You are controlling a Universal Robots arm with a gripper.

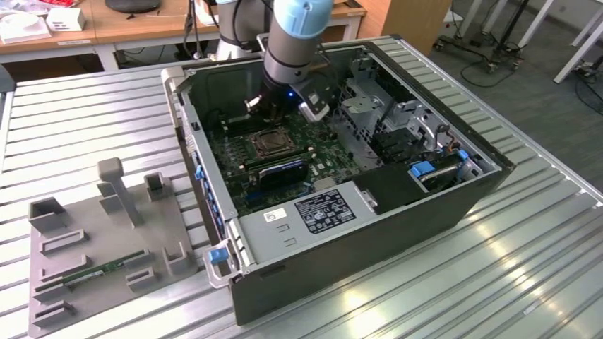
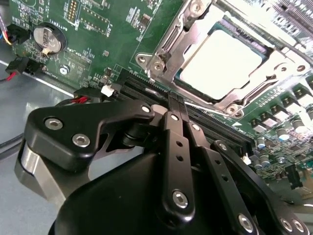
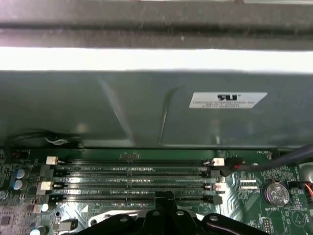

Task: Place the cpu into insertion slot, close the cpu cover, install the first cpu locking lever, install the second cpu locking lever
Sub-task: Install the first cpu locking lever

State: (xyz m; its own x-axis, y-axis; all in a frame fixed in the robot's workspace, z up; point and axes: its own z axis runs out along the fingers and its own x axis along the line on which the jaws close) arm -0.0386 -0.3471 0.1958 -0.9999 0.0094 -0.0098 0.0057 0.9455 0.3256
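The cpu (image 2: 222, 61), a pale square chip, lies flat in the insertion slot (image 1: 271, 144) on the green board inside the open computer case. The cpu cover (image 2: 166, 46), a silvery frame, lies down around the chip's edges. In the second wrist view my gripper (image 2: 175, 100) hangs just beside the slot, over the black memory slots, with its black fingers (image 2: 168, 128) pressed together and nothing between them. From the exterior view the gripper (image 1: 273, 116) stands close above the slot's far side. Its tip (image 3: 166, 198) pokes into the first wrist view.
Long black memory slots (image 3: 132, 183) run beside the socket, with the case wall (image 3: 146, 107) close behind. A coin battery (image 2: 47, 37) and red-black wires sit nearby. The power supply (image 1: 320, 212) and drive cage (image 1: 377, 106) crowd the case. A grey fixture tray (image 1: 94, 247) lies at the exterior view's left.
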